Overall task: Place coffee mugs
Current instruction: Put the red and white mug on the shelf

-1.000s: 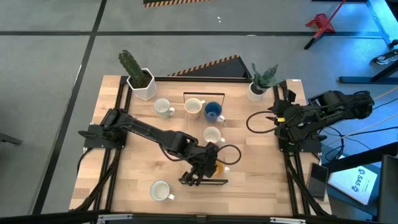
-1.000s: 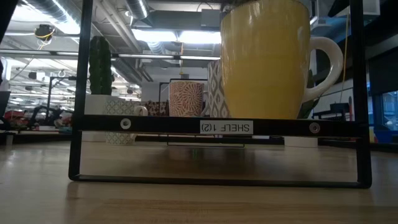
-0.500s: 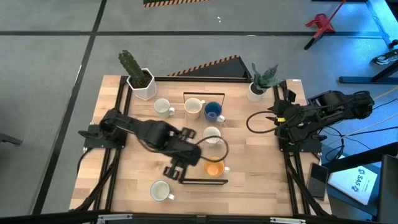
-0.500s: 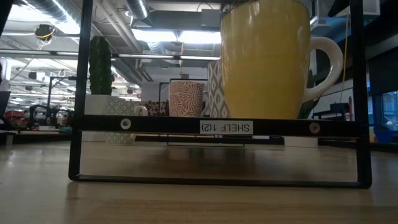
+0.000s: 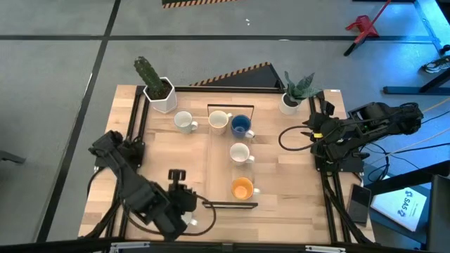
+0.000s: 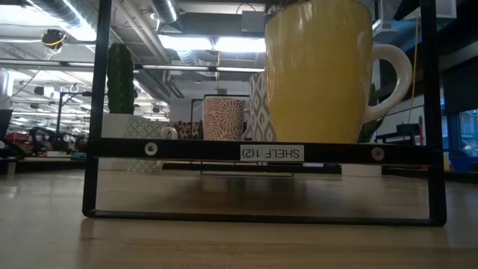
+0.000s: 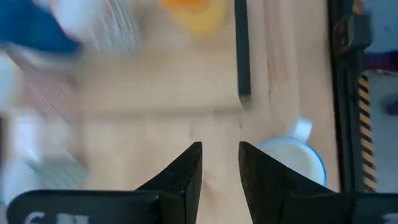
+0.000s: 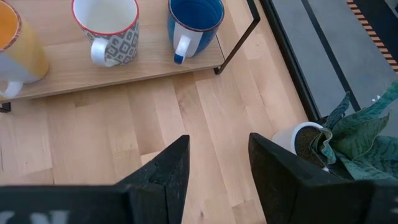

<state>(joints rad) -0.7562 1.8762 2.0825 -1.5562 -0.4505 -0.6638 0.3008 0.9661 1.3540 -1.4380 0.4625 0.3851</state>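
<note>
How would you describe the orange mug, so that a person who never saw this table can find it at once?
Start from the black wire shelf in the middle of the wooden table. Four mugs stand on it; the orange mug is the one at the front end, farthest from the two potted plants. Unlike the white mugs and blue mug behind it, it is orange inside.

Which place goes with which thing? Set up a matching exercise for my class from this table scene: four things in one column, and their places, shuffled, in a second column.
Things:
1. orange mug
2. blue mug
3. cactus
4. left gripper

Places:
A. far left corner of the table
B. on the shelf at the near edge, next to the front rail
C. over the near left part of the table, holding nothing
D. on the shelf at the far end, beside a white mug

Pairs: 1-B, 2-D, 3-A, 4-C
</note>
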